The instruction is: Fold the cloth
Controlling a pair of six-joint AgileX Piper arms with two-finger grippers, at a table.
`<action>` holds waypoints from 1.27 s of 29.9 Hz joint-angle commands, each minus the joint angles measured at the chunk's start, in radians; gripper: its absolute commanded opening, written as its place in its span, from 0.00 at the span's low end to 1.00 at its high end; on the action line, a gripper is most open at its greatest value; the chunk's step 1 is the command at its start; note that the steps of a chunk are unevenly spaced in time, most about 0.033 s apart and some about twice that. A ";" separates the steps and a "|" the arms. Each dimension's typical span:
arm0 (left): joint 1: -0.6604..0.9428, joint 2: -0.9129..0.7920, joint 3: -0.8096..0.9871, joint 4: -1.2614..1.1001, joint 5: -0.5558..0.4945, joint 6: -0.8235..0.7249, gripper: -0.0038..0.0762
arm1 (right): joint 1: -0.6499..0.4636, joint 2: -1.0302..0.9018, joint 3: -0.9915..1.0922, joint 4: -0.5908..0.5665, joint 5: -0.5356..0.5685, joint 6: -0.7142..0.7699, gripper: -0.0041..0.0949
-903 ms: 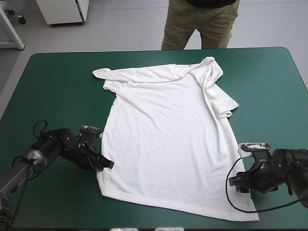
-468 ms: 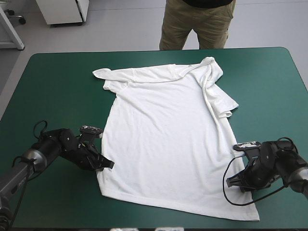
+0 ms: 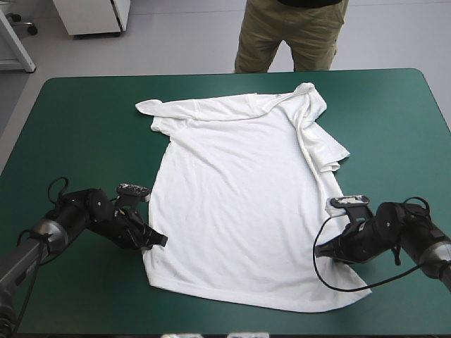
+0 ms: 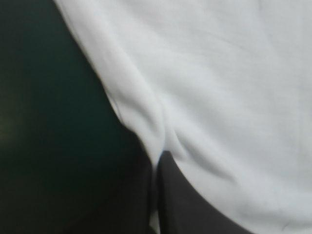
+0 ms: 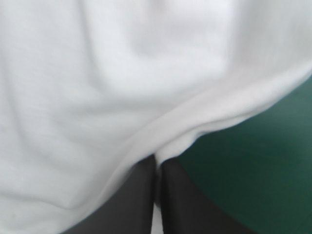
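Note:
The white T-shirt (image 3: pixel 243 204) lies spread flat on the teal-green table, collar end toward the far edge, hem toward the near edge. My left gripper (image 3: pixel 156 241) is low at the shirt's left edge near the hem, shut on the T-shirt. In the left wrist view its black fingers (image 4: pixel 175 195) meet in an arch with a pinch of white T-shirt (image 4: pixel 219 87) between them. My right gripper (image 3: pixel 331 251) is at the shirt's right edge near the hem, shut on the T-shirt. Its fingers (image 5: pixel 141 195) meet with a fold of the T-shirt (image 5: pixel 122 83) caught at the tips.
The right sleeve (image 3: pixel 324 151) is folded over and rumpled at the far right of the shirt. The left sleeve (image 3: pixel 151 108) points to the far left. Bare teal-green cover (image 3: pixel 77 134) runs wide on both sides of the shirt.
My right gripper has slid left onto the shirt's right edge and shut on it, dragging the near right hem corner inward. The left gripper has stayed still.

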 commanded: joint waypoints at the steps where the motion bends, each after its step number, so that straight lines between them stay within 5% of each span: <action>1: -0.010 -0.057 -0.040 -0.063 -0.042 0.003 0.04 | 0.002 -0.103 -0.095 0.045 -0.022 -0.014 0.03; 14: -0.010 -0.264 -0.470 -0.016 -0.027 -0.005 0.04 | 0.002 -0.235 -0.567 0.043 0.023 -0.036 0.03; 25: -0.010 -0.267 -0.958 0.066 -0.045 -0.003 0.04 | 0.002 -0.235 -1.046 0.041 -0.044 -0.116 0.02; 38: -0.010 -0.193 -1.586 0.222 0.057 -0.058 0.04 | 0.002 -0.235 -1.414 0.041 -0.103 -0.201 0.02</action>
